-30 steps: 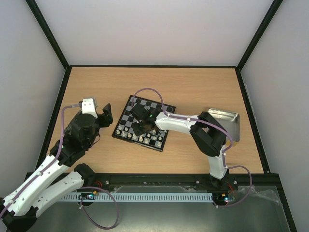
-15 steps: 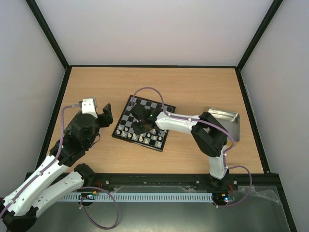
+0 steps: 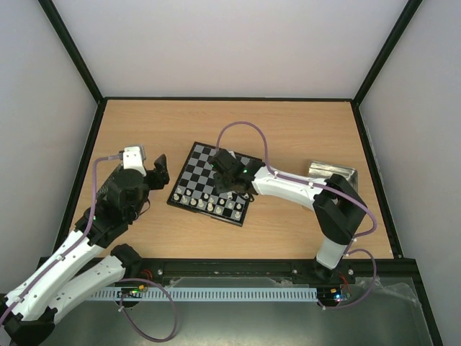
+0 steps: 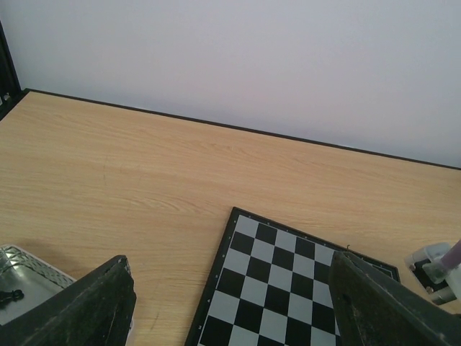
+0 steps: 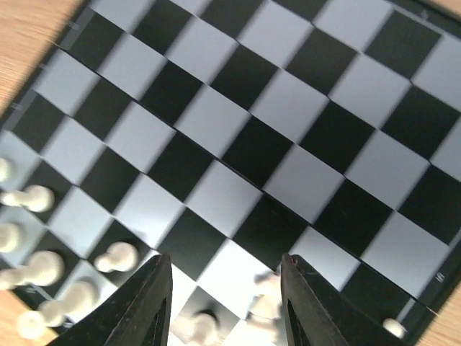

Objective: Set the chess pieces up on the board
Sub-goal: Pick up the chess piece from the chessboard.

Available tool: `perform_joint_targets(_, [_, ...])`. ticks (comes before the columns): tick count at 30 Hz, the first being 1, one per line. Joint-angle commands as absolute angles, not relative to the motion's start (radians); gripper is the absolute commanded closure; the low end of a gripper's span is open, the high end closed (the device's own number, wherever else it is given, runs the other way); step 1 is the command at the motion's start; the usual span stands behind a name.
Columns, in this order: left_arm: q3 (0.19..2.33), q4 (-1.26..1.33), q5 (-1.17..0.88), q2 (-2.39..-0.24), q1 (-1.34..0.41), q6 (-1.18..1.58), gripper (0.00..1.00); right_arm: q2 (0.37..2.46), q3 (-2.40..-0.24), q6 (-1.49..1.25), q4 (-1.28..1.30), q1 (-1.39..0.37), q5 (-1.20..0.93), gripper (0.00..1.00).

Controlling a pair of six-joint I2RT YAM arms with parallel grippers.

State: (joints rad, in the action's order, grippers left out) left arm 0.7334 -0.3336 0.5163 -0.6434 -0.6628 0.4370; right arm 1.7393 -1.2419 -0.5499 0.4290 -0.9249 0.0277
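Board (image 3: 191,173) lies skewed mid-desk (image 3: 288,130), between the two arms. White pieces (image 3: 216,207) stand in rows along its near edge. The far half is bare, and I see no black ones on it. Right claw (image 5: 225,288) hangs low over the white rows, jaws partly apart and pinching nothing. A blurred white piece (image 5: 263,303) stands on a square just beside its right finger; touching or not, can't tell. Reads as a placing spot, claw straight above so the piece sits upright. Left claw (image 4: 228,288) is wide open and empty, off the board's left side. It's probably parked clear of the other arm and close to its tray (image 4: 29,277), where one black piece (image 4: 11,294) lies. Second tray (image 3: 338,173) sits at the right behind the right arm, contents hidden. Judgement: white mostly set, black side not yet started.
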Motion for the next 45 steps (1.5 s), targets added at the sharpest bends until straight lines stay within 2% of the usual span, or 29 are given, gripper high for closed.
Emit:
perform_joint_targets(1, [0.722,-0.31,0.526,-0.648,-0.663,0.442,0.24,1.731,-1.188,-0.577,0.507,-0.905,0.046,0.59])
perform_joint_targets(8, [0.725,-0.311,0.523,-0.659,-0.661,0.441,0.23,1.762,-1.186,-0.545,0.525,-0.903,-0.054,0.6])
perform_joint_targets(16, [0.725,-0.314,0.523,-0.659,-0.661,0.442,0.23,1.786,-1.186,-0.556,0.553,-0.902,-0.031,0.68])
perform_joint_targets(25, [0.725,-0.317,0.523,-0.656,-0.66,0.442,0.22,1.812,-1.175,-0.56,0.554,-0.901,-0.043,0.7])
perform_joint_targets(33, [0.723,-0.317,0.523,-0.655,-0.66,0.444,0.22,1.833,-1.169,-0.562,0.546,-0.901,-0.046,0.79])
perform_joint_targets(38, [0.723,-0.317,0.52,-0.658,-0.66,0.446,0.22,1.84,-1.168,-0.562,0.543,-0.901,-0.05,0.88])
perform_joint_targets(45, [0.718,-0.302,0.474,-0.671,-0.66,0.468,0.22,1.788,-1.156,-0.548,0.459,-0.897,-0.008,0.88])
